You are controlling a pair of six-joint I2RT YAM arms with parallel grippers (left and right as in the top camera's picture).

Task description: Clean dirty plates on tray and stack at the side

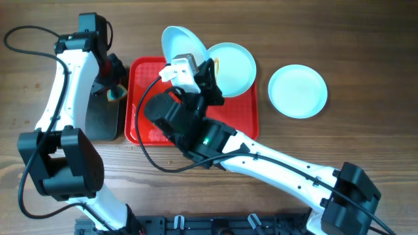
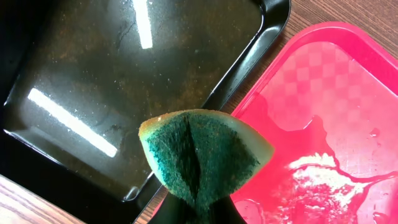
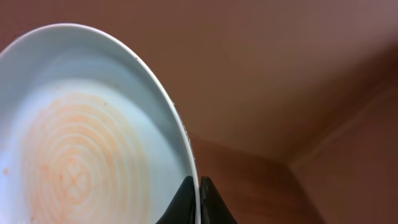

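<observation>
The right arm (image 1: 261, 156) hides much of the tray (image 1: 243, 114).

A dark hand (image 2: 198, 210) pinches a green sponge (image 2: 202, 155) at the bottom centre of the frame. The sponge is folded along a middle crease, so its scouring face fans upward and a pale yellow layer shows along the top edge. Behind it, at left, lies a black pan (image 2: 124, 74), its glossy base catching white bars of light. At right, just beside the pan's rim, sits the red tray (image 2: 323, 74), its chequered base partly under a clear liquid (image 2: 317, 177), possibly water, pooled in the lower part. Brown wooden bench (image 2: 354, 12) shows at the top right and bottom left corners.
</observation>
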